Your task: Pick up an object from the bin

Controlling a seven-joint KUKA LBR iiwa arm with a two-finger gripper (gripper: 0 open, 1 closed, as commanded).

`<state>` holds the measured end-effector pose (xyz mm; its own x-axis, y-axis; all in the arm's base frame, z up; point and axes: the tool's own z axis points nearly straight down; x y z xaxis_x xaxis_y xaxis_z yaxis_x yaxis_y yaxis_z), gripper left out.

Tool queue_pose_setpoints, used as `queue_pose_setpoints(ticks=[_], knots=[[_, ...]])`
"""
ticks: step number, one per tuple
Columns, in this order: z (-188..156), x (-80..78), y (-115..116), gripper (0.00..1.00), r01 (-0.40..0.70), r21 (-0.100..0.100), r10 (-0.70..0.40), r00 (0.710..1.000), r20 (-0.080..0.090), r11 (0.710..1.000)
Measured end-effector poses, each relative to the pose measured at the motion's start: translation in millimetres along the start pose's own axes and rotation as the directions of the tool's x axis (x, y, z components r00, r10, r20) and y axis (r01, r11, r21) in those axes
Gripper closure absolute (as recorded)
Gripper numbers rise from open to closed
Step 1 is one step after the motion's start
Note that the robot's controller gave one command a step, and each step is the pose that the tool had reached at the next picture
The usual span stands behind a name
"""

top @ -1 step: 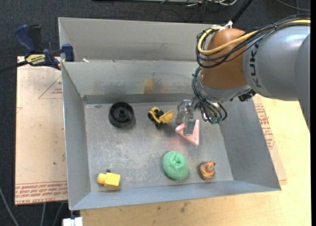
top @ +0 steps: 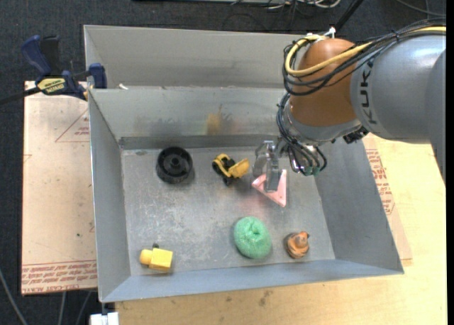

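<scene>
My gripper [top: 271,172] reaches down at the back right of the bin floor, its metal fingers [top: 266,162] right over a pink triangular piece [top: 275,187]. The pink piece shows just below and around the fingertips; I cannot tell whether the fingers are closed on it. A small yellow and black toy vehicle [top: 230,168] lies just to the left of the gripper. A green round ring-shaped thing [top: 252,237] lies nearer the front, below the gripper.
A black round wheel-like part [top: 174,164] sits at the back left. A yellow block [top: 157,258] lies at the front left corner. A small orange and brown thing [top: 298,244] sits at the front right. The arm with its orange cover and cables hangs over the bin's right side.
</scene>
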<state>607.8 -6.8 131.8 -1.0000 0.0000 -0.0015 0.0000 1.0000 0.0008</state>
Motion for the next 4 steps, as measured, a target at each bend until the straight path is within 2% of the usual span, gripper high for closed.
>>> queue_pose_setpoints(ticks=[1, 2, 3, 4], knots=[[41, -36.8, 36, 0.0, 0.083, 0.002, -0.083, 0.997, 0.008, 0.997], [41, -39.0, 39, 0.0, 0.098, 0.0, -0.098, 0.995, 0.012, 0.995], [31, -28.1, 35, 0.0, -0.019, -0.001, 0.019, 1.0, 0.001, 1.0], [56, -37.2, 26, 0.0, 0.062, 0.0, -0.062, 0.998, 0.004, 0.998]])
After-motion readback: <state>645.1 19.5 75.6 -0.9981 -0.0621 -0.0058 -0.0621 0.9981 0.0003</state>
